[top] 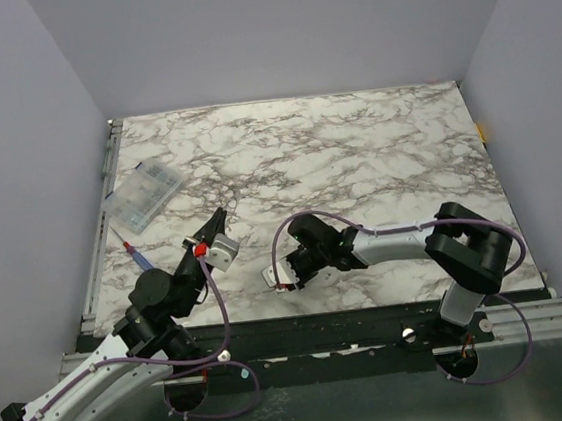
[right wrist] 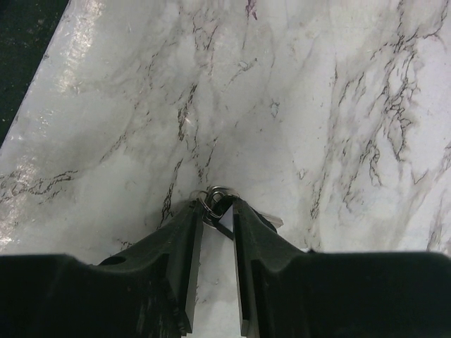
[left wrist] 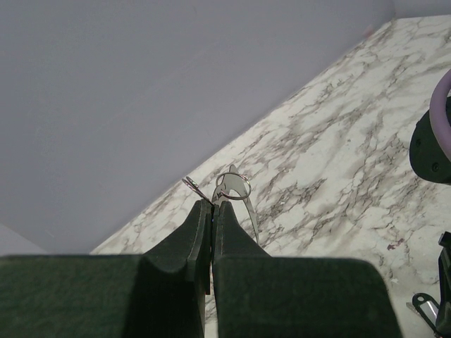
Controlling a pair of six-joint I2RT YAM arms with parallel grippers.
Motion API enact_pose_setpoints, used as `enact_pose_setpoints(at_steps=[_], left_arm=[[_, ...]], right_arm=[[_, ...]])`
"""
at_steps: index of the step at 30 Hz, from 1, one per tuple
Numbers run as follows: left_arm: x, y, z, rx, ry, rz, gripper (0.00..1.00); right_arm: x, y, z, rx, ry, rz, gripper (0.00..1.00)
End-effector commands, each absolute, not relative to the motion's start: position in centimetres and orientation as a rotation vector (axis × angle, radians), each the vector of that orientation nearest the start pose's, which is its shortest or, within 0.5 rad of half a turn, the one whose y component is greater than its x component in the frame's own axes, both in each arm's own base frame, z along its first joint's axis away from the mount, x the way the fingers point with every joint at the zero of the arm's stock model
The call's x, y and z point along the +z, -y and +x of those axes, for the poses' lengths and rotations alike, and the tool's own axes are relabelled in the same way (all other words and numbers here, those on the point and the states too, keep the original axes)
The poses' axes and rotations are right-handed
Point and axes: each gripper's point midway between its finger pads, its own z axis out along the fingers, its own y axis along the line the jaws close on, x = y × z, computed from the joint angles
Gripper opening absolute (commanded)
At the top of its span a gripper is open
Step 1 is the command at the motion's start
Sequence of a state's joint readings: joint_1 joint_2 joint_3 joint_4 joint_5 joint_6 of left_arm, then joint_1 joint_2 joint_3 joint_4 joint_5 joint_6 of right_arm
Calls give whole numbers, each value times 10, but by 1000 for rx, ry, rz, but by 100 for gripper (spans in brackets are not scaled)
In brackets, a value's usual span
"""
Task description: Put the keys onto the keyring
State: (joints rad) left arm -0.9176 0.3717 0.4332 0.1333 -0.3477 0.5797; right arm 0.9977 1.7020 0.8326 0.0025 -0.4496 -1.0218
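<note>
In the left wrist view my left gripper (left wrist: 212,204) is shut on the rim of the keyring (left wrist: 240,185), a thin silvery hoop. A silver blade (left wrist: 251,220) hangs from the hoop and a smaller wire loop (left wrist: 190,184) juts left of the tips. It is held above the marble table (left wrist: 338,162). In the right wrist view my right gripper (right wrist: 217,208) is closing on the key (right wrist: 224,213), a small dark piece with a pale centre, with small wire loops (right wrist: 213,191) at its tip, low over the table. In the top view the left gripper (top: 216,219) is left of the right gripper (top: 274,277); hoop and key are too small to make out there.
A clear plastic box (top: 145,197) lies at the table's left side. A thin red-and-blue stick (top: 133,251) lies by the left edge. Grey walls enclose the table on three sides. The right arm (left wrist: 433,141) shows at the right of the left wrist view.
</note>
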Motion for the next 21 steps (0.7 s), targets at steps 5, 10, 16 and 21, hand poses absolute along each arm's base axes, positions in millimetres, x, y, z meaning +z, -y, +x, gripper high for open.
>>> enact_pose_setpoints(at_steps=[5, 10, 16, 21], left_arm=[[306, 149, 212, -82, -1148, 679, 0], [306, 148, 211, -84, -1146, 676, 0], [306, 149, 211, -89, -1144, 676, 0], [306, 149, 211, -91, -1144, 677, 0]], right_arm=[[-4, -352, 173, 523, -1159, -2212, 29], [-5, -352, 172, 527, -1166, -2218, 25], [-9, -350, 171, 518, -1161, -2232, 9], [-5, -356, 180, 457, -1125, -2172, 1]])
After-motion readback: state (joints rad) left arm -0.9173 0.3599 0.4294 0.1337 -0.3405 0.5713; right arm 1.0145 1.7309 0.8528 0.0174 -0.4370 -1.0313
